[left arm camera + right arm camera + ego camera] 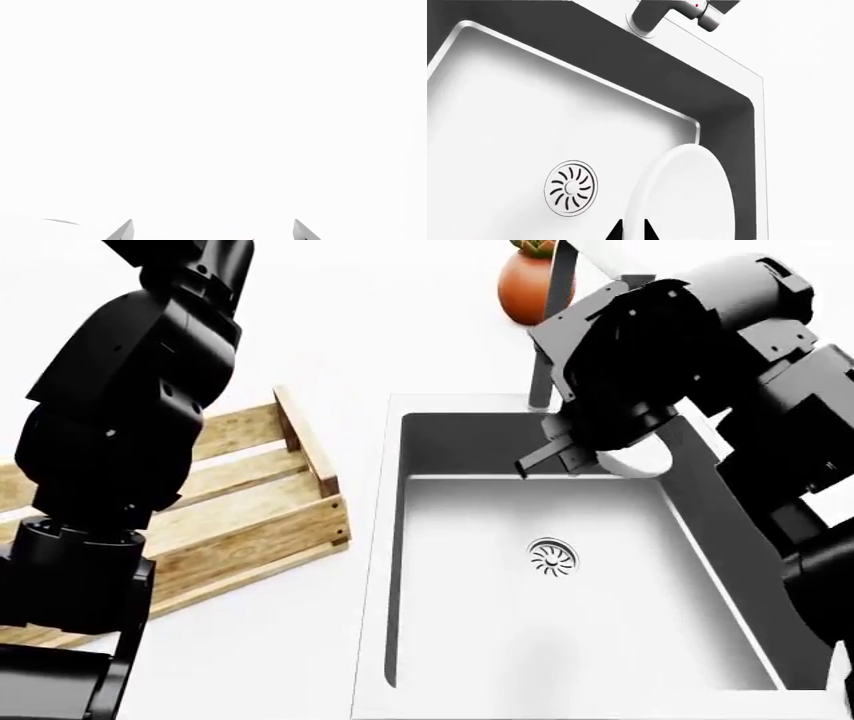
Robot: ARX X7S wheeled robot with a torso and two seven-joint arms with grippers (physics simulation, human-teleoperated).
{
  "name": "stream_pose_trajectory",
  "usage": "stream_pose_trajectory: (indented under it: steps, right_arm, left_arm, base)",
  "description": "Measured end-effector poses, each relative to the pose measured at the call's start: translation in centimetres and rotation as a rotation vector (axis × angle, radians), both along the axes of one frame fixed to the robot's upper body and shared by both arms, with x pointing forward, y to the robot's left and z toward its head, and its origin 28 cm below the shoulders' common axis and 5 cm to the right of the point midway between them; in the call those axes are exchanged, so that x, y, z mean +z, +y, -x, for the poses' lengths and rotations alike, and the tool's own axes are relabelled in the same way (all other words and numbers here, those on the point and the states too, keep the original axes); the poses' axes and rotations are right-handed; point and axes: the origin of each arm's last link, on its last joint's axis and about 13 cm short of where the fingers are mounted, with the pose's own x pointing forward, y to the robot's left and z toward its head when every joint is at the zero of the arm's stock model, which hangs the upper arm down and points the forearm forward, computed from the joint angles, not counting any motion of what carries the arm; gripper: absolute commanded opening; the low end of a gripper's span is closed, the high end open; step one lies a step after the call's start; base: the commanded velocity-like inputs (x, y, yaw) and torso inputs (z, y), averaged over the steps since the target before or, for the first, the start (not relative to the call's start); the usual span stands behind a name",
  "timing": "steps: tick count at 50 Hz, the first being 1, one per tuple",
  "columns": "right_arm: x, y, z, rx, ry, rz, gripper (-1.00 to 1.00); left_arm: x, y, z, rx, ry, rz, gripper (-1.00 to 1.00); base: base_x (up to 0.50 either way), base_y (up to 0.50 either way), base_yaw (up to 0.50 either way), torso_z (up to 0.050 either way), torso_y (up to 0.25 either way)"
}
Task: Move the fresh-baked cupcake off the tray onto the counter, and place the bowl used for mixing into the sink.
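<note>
My right gripper (632, 231) is shut on the rim of the white bowl (684, 195), holding it on edge above the sink (507, 115), beside the round drain (570, 187). In the head view the bowl (635, 459) shows under the right arm, over the back right of the sink (461, 530). My left gripper (213, 232) is open over plain white counter (213, 100), with nothing between its fingertips (124, 230). The wooden tray (254, 510) lies left of the sink, half hidden by my left arm. The cupcake is hidden; only a tiny red speck shows at the left wrist view's edge.
The metal faucet (541, 350) stands behind the sink and also shows in the right wrist view (670, 12). An orange-red plant pot (525, 285) stands on the counter behind it. White counter (360, 330) surrounds the sink and tray.
</note>
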Motion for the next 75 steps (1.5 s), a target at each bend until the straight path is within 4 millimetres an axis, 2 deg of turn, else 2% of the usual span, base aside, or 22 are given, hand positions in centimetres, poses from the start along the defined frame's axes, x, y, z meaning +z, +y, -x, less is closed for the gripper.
stream_pose_trajectory:
  steps: [19,41,75]
  right_arm:
    - [-2.5,0.5,-1.7,0.022,0.087,0.023,-1.0]
    - [-5.7,0.9,-2.2,0.031,0.193,0.014,-1.0]
    - [-9.2,0.4,-2.3,-0.004,0.292,-0.04,-1.0]
  left_arm:
    - [0.0,0.1,0.2,0.0,-0.001,0.001,1.0]
    - [0.0,0.0,0.1,-0.001,0.0,0.0,1.0]
    - [-0.3,-0.1,-0.1,-0.003,0.011,-0.004,1.0]
  base:
    - [0.0,0.0,0.0,0.0,0.001]
    - [0.0,0.0,0.0,0.0,0.0]
    - [0.0,0.0,0.0,0.0,0.0]
